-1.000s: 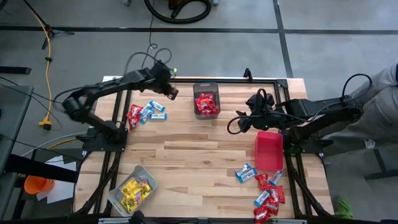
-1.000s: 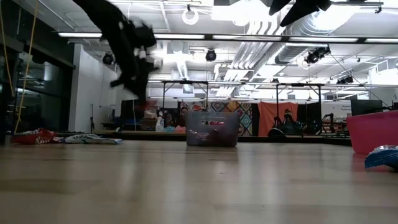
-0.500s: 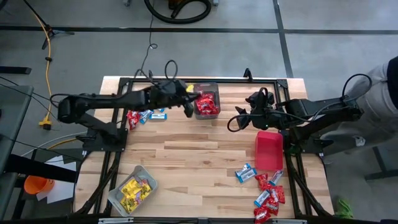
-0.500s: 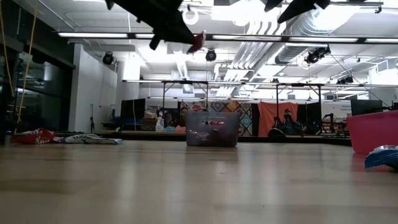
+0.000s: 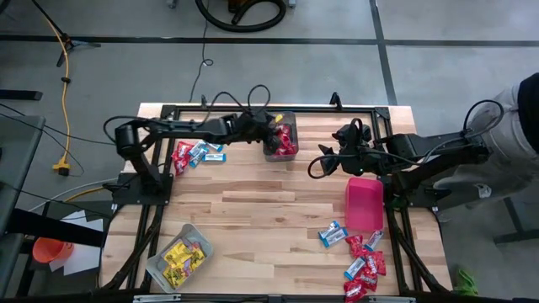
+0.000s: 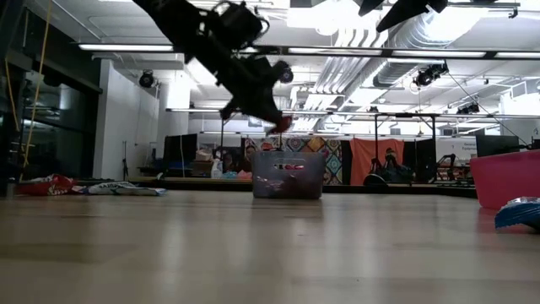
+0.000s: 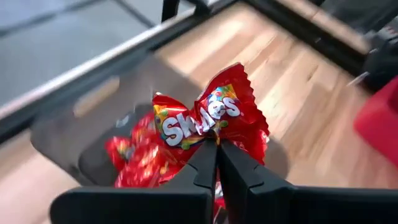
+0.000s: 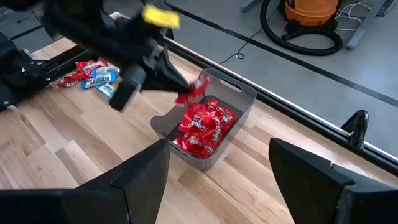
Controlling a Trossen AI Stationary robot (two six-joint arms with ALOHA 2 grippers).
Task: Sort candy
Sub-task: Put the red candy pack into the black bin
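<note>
At the far left of your high view an orange bucket [image 5: 49, 250] sits on the grey floor beside the wooden surface [image 5: 269, 202]. On the surface's front left corner stands the clear grey bin [image 5: 178, 257] of yellow candy [image 5: 184, 256]. Behind it, near the left arm's base, lies a small heap of red and blue-and-white candy [image 5: 195, 153]; none of its print can be read.

Your left gripper [image 7: 217, 144] reaches out over the clear grey bin [image 5: 280, 136] at the back middle of the surface. Its fingers [image 7: 202, 169] are pressed together, pinching a red Skittles packet [image 7: 211, 118]; the white "Skittles" lettering is plain in the left wrist view. The packet hangs above the bin, clear of the red candy [image 8: 203, 129] piled inside.

Right of the bin your right gripper [image 5: 322, 164] waits above the surface, fingers [image 8: 140, 177] spread wide and holding nothing. Just beside it stands the red bin [image 5: 364, 203]. In front of that, at the front right corner, lies another scatter of red and blue-and-white packets [image 5: 358, 255]. At the right edge you can see part of a person [image 5: 514, 139] in grey.

Your low view looks into a large hall with ceiling ducts, strip lights and orange panels in the distance.
</note>
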